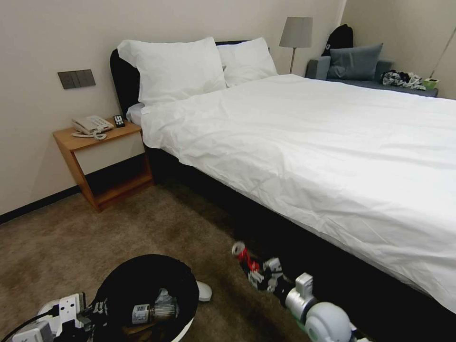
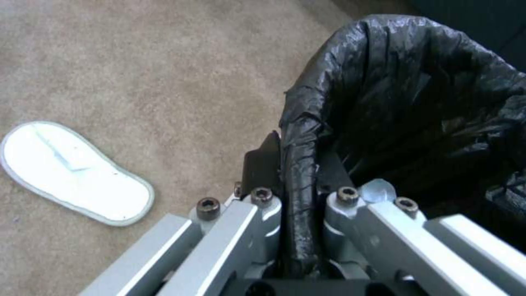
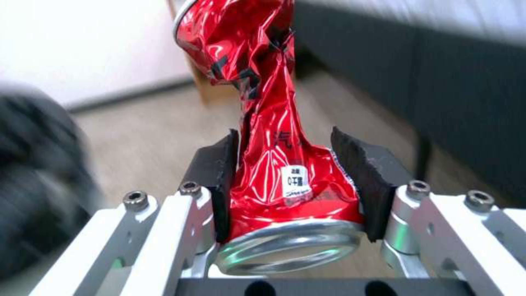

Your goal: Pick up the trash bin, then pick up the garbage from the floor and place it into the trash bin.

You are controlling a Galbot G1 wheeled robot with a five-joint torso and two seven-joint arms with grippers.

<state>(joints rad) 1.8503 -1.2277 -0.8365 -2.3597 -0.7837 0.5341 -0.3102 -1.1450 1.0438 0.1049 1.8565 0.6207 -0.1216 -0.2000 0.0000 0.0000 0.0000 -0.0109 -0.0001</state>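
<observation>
Right pincer (image 3: 285,172) grips crushed red can (image 3: 263,102) — left pincer (image 2: 298,181) clamps trash bin (image 2: 416,102) rim.

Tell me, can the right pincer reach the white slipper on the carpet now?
Probably not: the right pincer is shut on the crushed red can, and the trash bin stands close beside the slipper.

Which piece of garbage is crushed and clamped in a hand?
The red can, crumpled, in the right hand; the bottle lies in the trash bin, the slipper on carpet.

I am working in a hotel-style bedroom: made-up white bed (image 1: 308,142) with two pillows (image 1: 175,69), bedside shelf (image 1: 97,137) carrying a telephone (image 1: 91,126), brown carpet (image 1: 118,232), floor lamp (image 1: 295,33), grey sofa (image 1: 356,71).
</observation>
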